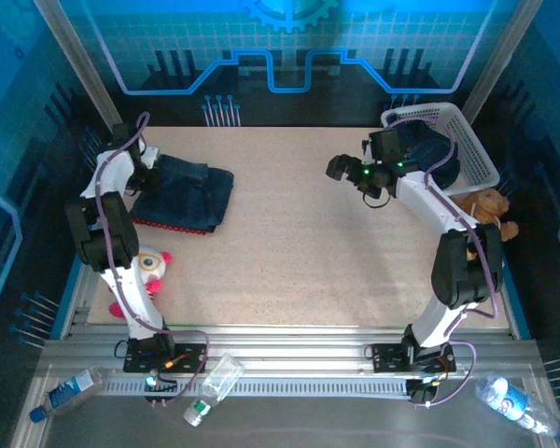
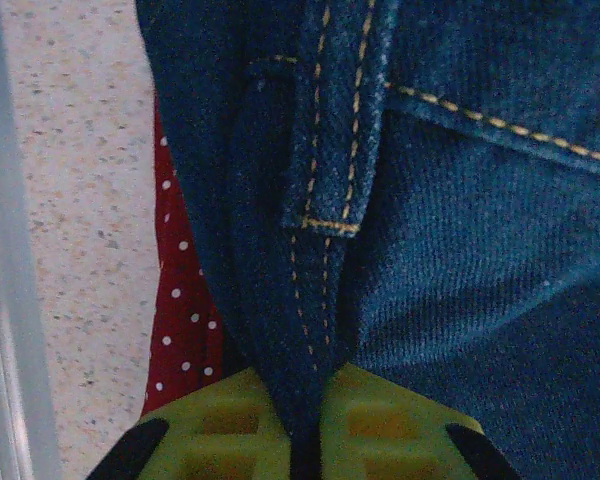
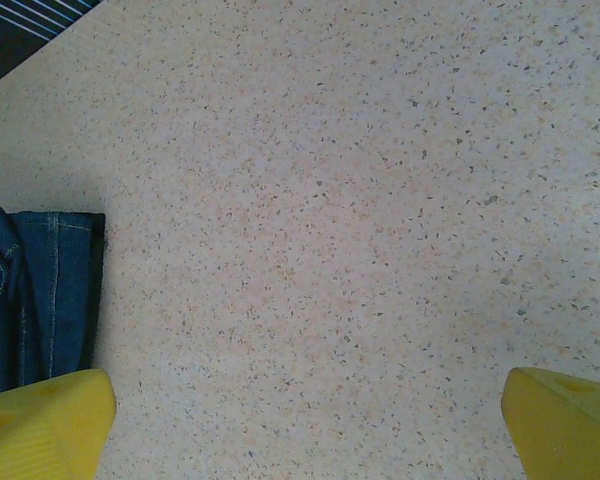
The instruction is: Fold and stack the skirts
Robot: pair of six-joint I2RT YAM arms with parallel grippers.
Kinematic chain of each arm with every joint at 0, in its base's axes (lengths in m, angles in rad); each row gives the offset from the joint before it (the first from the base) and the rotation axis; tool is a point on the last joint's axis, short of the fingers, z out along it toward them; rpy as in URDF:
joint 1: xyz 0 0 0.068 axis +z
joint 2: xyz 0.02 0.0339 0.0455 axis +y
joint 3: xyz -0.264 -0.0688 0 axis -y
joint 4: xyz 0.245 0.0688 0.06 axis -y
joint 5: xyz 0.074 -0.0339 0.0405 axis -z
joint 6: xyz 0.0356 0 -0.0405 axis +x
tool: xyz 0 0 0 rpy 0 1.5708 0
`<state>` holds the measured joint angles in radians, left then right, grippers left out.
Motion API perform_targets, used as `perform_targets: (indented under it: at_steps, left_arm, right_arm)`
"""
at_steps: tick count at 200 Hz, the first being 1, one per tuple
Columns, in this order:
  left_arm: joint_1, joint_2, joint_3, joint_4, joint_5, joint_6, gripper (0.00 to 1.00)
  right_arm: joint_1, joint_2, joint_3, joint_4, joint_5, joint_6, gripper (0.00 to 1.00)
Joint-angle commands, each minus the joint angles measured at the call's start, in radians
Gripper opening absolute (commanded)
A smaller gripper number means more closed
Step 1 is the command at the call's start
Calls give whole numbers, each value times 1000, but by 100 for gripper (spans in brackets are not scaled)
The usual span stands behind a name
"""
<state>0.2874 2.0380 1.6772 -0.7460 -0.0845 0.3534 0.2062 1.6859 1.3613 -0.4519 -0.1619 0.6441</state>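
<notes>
A folded dark blue denim skirt lies on top of a red skirt with white dots at the table's back left. My left gripper sits at the stack's left edge. In the left wrist view its fingers pinch a ridge of the denim skirt, and the red dotted skirt shows beneath on the left. My right gripper hovers open over bare table, with the denim stack's edge at the far left of its view.
A white basket at the back right holds dark cloth. A brown teddy bear lies beside it. A pink-and-white plush doll sits by the left arm. Plastic bottles lie on the front rail.
</notes>
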Motion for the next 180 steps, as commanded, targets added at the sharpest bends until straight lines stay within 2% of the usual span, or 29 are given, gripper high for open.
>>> perform_targets:
  at_steps: [1, 18, 28, 33, 46, 53, 80, 114, 149, 180]
  left_arm:
    - [8, 20, -30, 90, -104, 7, 33]
    - [13, 20, -3, 77, -182, -38, 43]
    - [18, 1, 19, 67, -193, -90, 55]
    - [22, -13, 26, 64, -192, -118, 61]
    - [22, -59, 36, 64, -187, -198, 89]
    - [21, -85, 38, 64, -175, -243, 98]
    - [22, -198, -2, 91, -120, -408, 99]
    - [22, -393, -142, 150, -65, -657, 99]
    - [21, -653, -453, 376, 141, -907, 99]
    - [24, -797, -615, 402, 131, -1019, 99]
  right_arm:
    - [-15, -84, -37, 27, 12, -26, 100]
    - [-13, -155, -90, 92, 42, -50, 100]
    - [-6, -198, -120, 120, 94, -79, 100]
    - [-2, -219, -129, 127, 119, -94, 100]
    - [-4, -255, -141, 116, 187, -124, 100]
    - [-7, -268, -137, 98, 220, -133, 100]
    - [-54, -265, -82, -44, 311, -136, 100]
    - [-150, -247, -80, -49, 343, -185, 100]
    - [-324, -151, -30, -71, 312, -167, 100]
    - [-453, -11, 59, -74, 165, -237, 100]
